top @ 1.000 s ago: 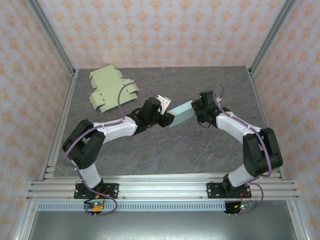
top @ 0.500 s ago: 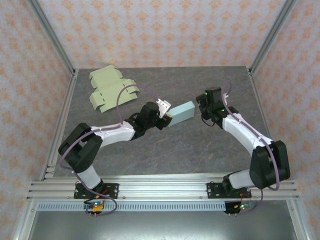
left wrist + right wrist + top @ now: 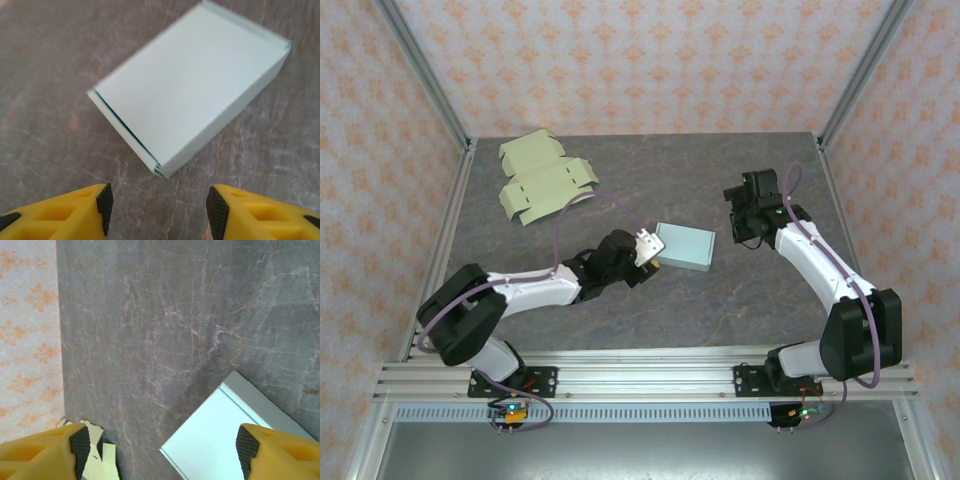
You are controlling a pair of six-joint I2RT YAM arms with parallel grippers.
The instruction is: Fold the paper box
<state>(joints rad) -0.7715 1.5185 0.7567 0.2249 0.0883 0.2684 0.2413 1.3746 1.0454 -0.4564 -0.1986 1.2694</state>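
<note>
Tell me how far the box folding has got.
Done: one pale blue box lies folded shut, flat on the table. In hand: nothing; the left fingers stand open just short of it, the right fingers open and clear of it. Left: the green flat blanks at the table's far left corner lie unfolded.

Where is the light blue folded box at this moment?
In the top view the light blue box lies flat on the table near its middle, just beyond the open left gripper and apart from it, with the right gripper to its right.
</note>
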